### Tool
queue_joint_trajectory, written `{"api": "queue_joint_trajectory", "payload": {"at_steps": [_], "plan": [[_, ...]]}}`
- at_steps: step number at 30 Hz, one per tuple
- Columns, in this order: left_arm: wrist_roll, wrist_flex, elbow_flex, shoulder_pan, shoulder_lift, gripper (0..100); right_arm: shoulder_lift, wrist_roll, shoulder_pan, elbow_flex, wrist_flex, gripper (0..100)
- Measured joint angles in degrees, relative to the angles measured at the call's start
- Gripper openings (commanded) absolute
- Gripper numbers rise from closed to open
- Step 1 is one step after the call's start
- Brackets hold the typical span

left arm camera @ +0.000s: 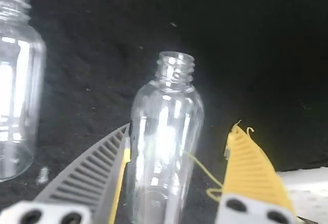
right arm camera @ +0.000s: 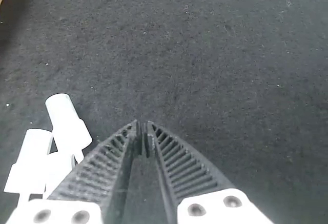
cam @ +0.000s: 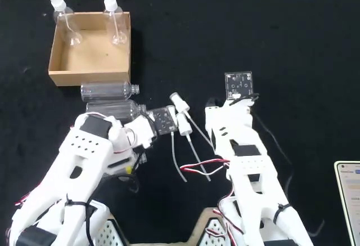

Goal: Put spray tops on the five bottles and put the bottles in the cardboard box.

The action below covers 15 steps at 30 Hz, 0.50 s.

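Note:
Three clear uncapped bottles lie on the black table in front of the cardboard box [cam: 90, 60]: two side by side nearer the box, the third under my left gripper. My left gripper [left arm camera: 181, 126] is open, its grey and yellow fingers either side of the third bottle [left arm camera: 166, 131]; the second bottle [left arm camera: 15, 80] lies beside it. Two bottles with spray tops [cam: 115, 18] stand at the box's far side. Loose white spray tops [cam: 181, 113] with long tubes lie between the arms. My right gripper [right arm camera: 142, 129] is shut and empty, next to the spray tops [right arm camera: 64, 121].
A screen device [cam: 349, 201] lies at the table's right edge. Red and white cables [cam: 202, 167] run between the arm bases. Bare black cloth spreads beyond the right gripper.

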Motion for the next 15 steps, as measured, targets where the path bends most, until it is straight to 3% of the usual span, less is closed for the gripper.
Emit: {"api": "queue_joint_trajectory", "payload": {"at_steps": [5,15], "plan": [[0.35,-3.6,3.6,0.0,0.0,37,0.0,0.0,0.0,0.0,0.0,1.1],[3.08,-7.21,6.77,0.0,0.0,35,0.0,0.0,0.0,-0.09,0.0,1.1]]}}
